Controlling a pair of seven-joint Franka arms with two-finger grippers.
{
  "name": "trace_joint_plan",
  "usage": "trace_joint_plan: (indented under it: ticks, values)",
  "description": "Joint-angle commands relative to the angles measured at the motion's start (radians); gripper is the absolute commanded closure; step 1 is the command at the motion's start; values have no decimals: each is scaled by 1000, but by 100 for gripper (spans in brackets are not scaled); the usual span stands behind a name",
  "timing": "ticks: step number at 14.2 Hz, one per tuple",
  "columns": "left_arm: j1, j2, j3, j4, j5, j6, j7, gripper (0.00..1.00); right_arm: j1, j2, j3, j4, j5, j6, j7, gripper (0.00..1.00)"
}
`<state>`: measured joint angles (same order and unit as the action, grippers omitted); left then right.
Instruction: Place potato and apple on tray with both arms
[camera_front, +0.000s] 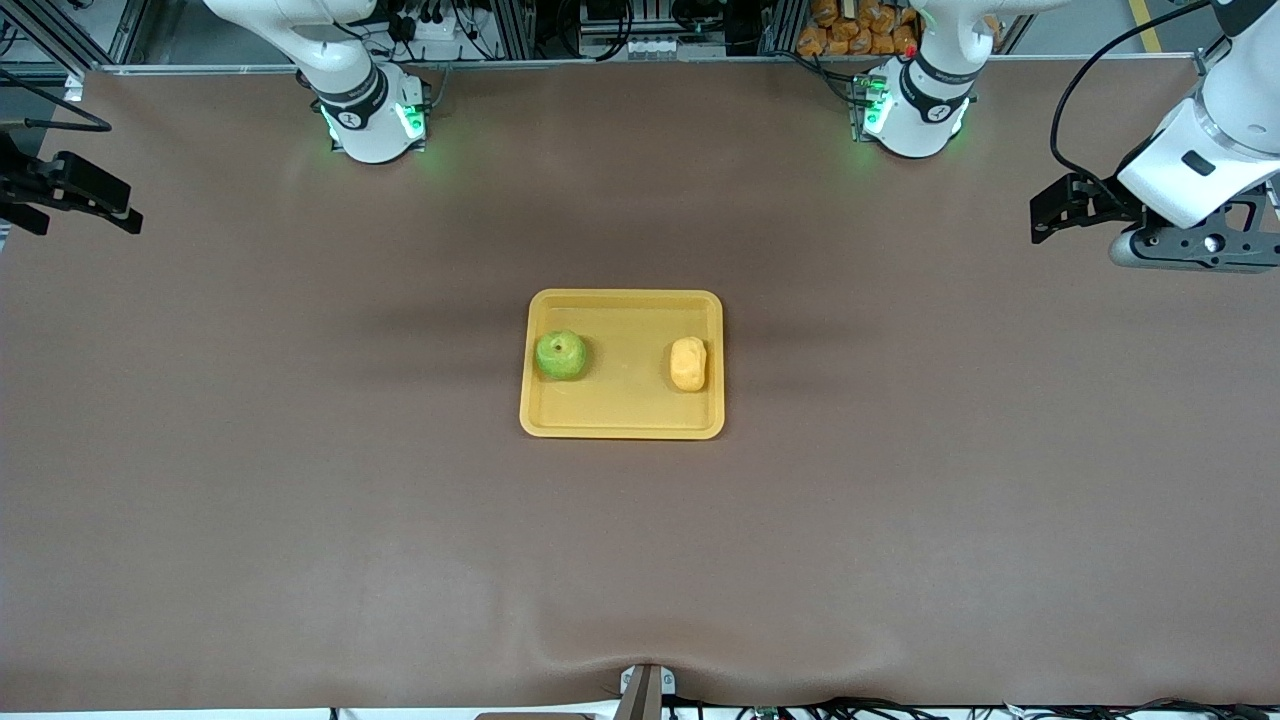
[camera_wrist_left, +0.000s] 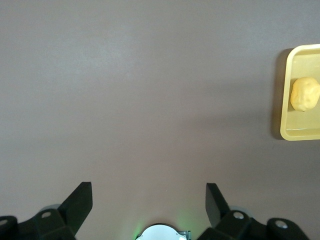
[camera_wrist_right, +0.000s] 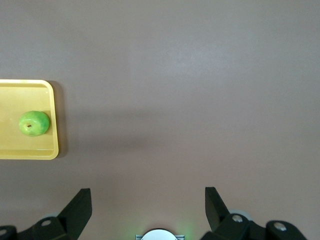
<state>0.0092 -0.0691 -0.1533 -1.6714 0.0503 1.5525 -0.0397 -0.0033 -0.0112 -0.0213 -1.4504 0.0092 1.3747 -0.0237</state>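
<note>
Now both grippers hang wide open and hold nothing. The left gripper (camera_wrist_left: 149, 202) is up over bare table (camera_front: 300, 520) at the left arm's end, its two black fingers (camera_wrist_left: 80, 200) spread far apart with only brown cloth between them. The right gripper (camera_wrist_right: 148, 202) is over the right arm's end of the table, fingers (camera_wrist_right: 79, 205) spread just as wide and touching nothing. Both arms wait well apart from the tray.

The tray (camera_front: 622, 425) lies flat at the middle of the table. On it the apple (camera_front: 560, 355) sits toward the right arm's end, stem dimple up, close to the rim there. The potato (camera_front: 688, 363) lies on the tray toward the left arm's end, near that rim. The two are well apart, with bare tray floor between them. Nothing stands between either gripper and the tray.

From the left wrist view only one end of the tray (camera_wrist_left: 285, 132) and the potato (camera_wrist_left: 304, 94) show; the rest is cut off. From the right wrist view only the end of the tray (camera_wrist_right: 52, 150) with the apple (camera_wrist_right: 34, 123) shows. In the front view the right gripper (camera_front: 60, 190) is partly cut by the picture's edge, and the left gripper (camera_front: 1075, 205) is half hidden by its own wrist.
</note>
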Motion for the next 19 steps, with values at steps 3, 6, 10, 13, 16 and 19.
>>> trace_joint_plan:
  ticks: [3, 6, 10, 13, 16, 19]
  values:
    - [5, 8, -6, 18, 8, -17, -16, 0, -21, -21, 17, -8, -11, 4, -18, 0]
    - [5, 8, -6, 18, 6, -17, -16, 0, -21, -21, 15, -8, -11, 4, -18, 0]
    - [5, 8, -6, 18, 6, -17, -16, 0, -23, -21, 15, -8, -8, 3, -18, 0]
    - [6, 9, -6, 18, 6, -17, -15, 0, -23, -21, 15, -10, -6, 1, -18, 0]
    - [6, 9, -6, 18, 6, -17, -16, 0, -23, -21, 14, -12, -5, 0, -18, 0]
    - [6, 9, -6, 18, 6, -17, -16, 0, -21, -21, -2, -12, 0, 0, -18, 0]
